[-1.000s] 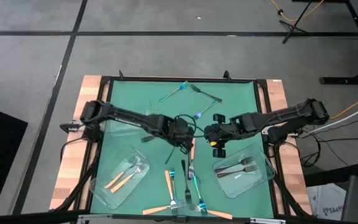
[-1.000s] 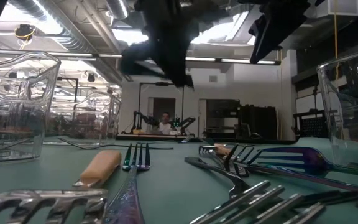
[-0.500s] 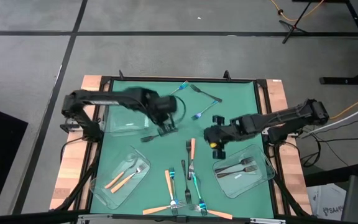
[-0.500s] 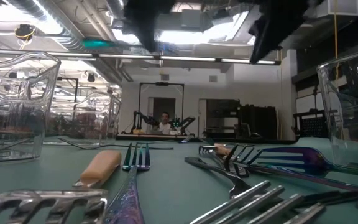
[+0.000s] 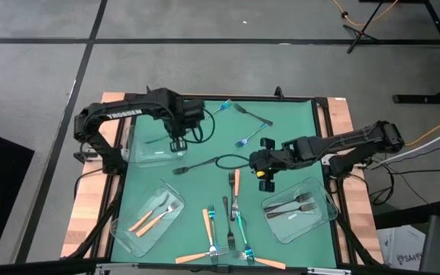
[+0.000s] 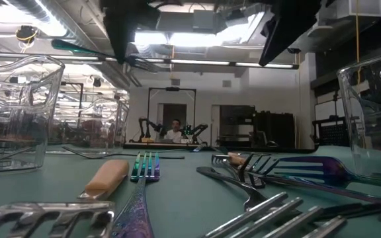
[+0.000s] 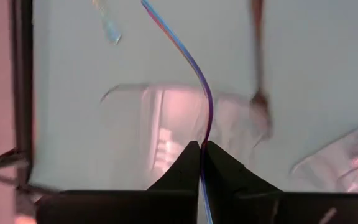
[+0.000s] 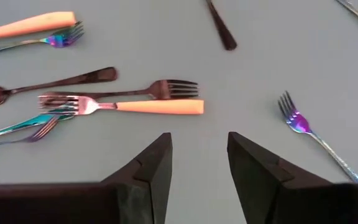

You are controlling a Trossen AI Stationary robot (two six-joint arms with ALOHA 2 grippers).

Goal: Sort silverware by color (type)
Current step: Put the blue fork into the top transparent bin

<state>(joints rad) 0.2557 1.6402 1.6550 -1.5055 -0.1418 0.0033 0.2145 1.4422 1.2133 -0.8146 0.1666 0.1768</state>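
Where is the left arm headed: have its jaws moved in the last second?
Yes. The left gripper, shut on a blue-teal fork, moved from mid-mat to over the clear tray at the mat's left edge.

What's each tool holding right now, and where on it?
The left tool is shut on a blue-teal fork, over the upper-left clear tray; where along its length it is pinched cannot be told. The right tool is open and holds nothing.
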